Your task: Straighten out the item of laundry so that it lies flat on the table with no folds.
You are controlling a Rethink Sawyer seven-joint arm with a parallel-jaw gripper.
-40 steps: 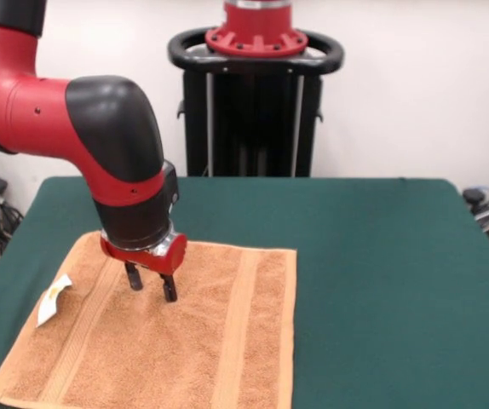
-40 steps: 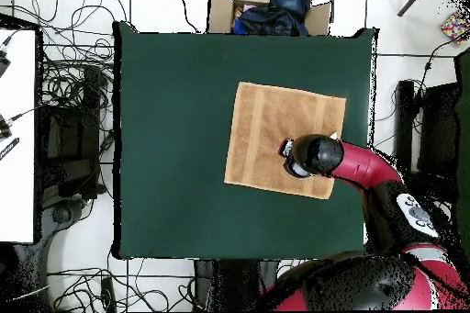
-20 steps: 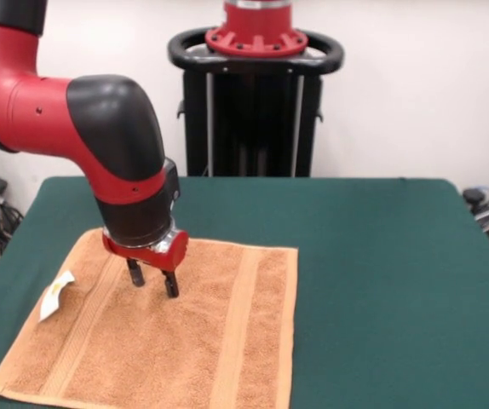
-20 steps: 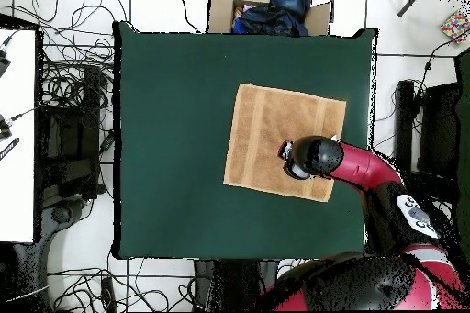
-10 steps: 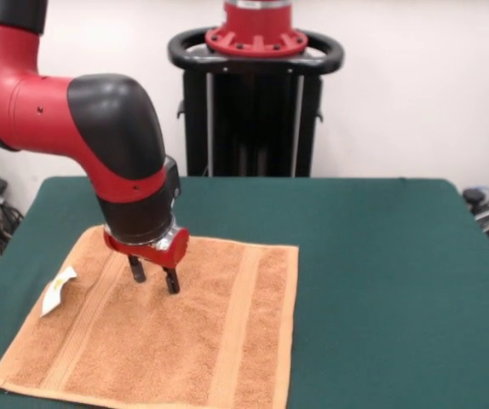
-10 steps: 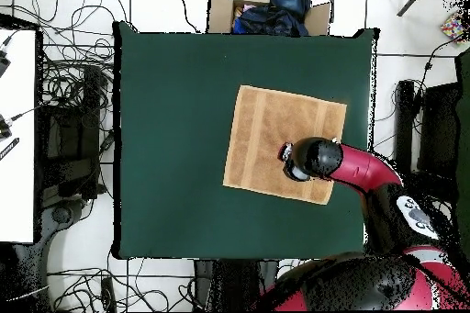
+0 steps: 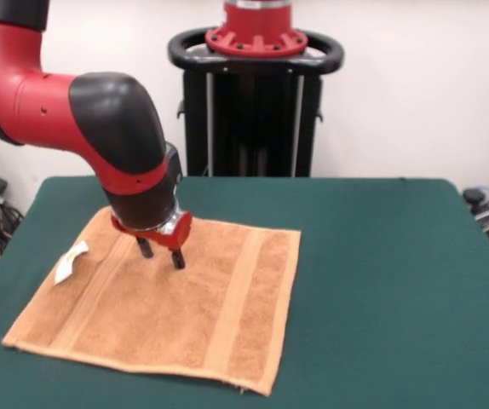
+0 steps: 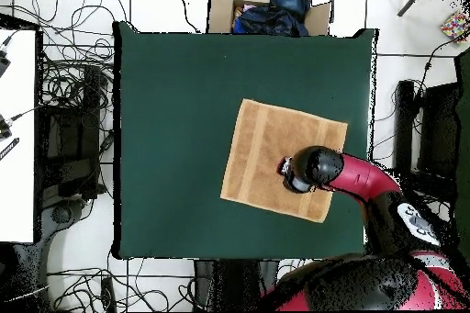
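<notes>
Pincer (image 7: 161, 253) tips, fully spread, press near the middle of the towel (image 7: 163, 307), which lies flat on the counter (image 7: 381, 281). Dragging further could bunch the cloth or swing it askew if the tips slip.

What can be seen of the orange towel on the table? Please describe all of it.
The towel is a small, nearly square piece of orange-tan terry cloth. Two smoother woven bands run across it near opposite ends, and a small white tag sticks out at one edge. It lies spread flat on the green table, with no fold visible, turned slightly askew to the table's edges. The gripper stands over it with its fingers apart, their tips at the cloth; contact cannot be confirmed.
</notes>
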